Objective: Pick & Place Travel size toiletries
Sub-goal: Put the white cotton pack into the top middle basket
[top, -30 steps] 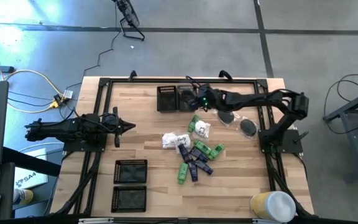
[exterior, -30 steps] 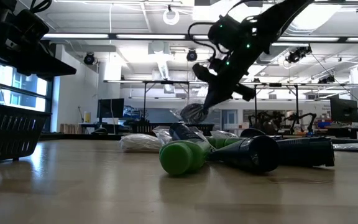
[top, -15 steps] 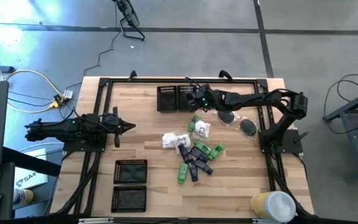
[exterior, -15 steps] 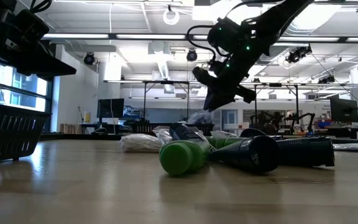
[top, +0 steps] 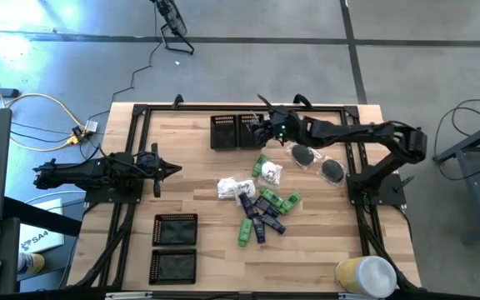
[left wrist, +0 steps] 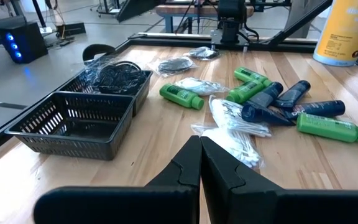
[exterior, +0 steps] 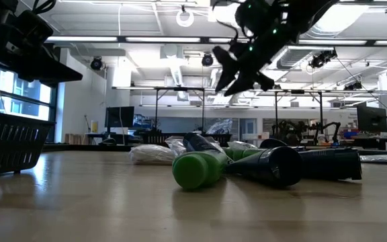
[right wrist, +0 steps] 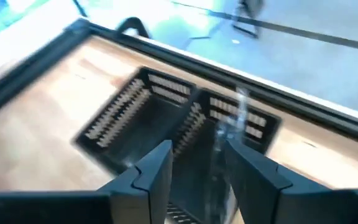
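Two black mesh trays [top: 238,132] sit side by side near the top centre of the high view, and my right gripper [top: 265,127] hangs over the right-hand one. In my right wrist view my fingers [right wrist: 151,171] stand apart, with a clear crinkly bag [right wrist: 224,140] showing in the gap between them; whether it hangs against a pad or lies free in the tray below, I cannot tell. My left gripper [top: 173,170] waits at the left of the table, fingers pressed together on nothing.

The rest of the travel size toiletries [top: 261,206] lie heaped in the middle of the table: green tubes [left wrist: 181,96], navy tubes [left wrist: 263,98] and white packets [left wrist: 235,134]. Two more bagged dark pieces [top: 319,162] lie just right of my gripper, below my forearm.

What worries me is the bag. Thin film tends to cling to a pad, so if I pull away it may ride along and drop outside the tray. It could also drape over the wall between the trays and slide into the wrong one.
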Robot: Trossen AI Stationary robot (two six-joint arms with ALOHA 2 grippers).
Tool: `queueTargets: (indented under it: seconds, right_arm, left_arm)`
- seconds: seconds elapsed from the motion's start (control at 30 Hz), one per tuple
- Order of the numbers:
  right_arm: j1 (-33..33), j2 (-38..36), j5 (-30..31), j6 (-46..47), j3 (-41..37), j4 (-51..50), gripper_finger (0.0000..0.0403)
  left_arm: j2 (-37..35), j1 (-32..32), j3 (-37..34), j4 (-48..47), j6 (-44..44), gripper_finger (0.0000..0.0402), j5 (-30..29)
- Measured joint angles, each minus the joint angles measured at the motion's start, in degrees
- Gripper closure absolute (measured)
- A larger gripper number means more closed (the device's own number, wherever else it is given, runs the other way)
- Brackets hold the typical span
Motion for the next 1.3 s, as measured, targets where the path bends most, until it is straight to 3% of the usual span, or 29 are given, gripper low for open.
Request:
queueTargets:
  seconds: [0.23, 0.33, 0.9, 1.3]
  right_arm:
    - [1.27, -5.15, -14.47, -3.58, 0.00, -1.96, 0.0269]
    - [3.21, -5.72, -17.69, -4.85, 0.00, -3.86, 0.0273]
    - [17.33, -5.71, -17.64, -4.87, -0.02, -10.43, 0.0307]
    - [19.93, -5.06, -18.36, -9.12, -0.02, -6.35, 0.0308]
  left_arm:
    - [0.01, 0.01, 0.00, -0.01, -0.01, 0.0401, 0.00]
    - [0.01, 0.02, 0.00, -0.03, 0.05, 0.0401, 0.00]
    - [0.00, 0.02, 0.00, -0.07, 0.06, 0.0401, 0.00]
    - [0.00, 0.01, 0.00, -0.07, 0.03, 0.0401, 0.00]
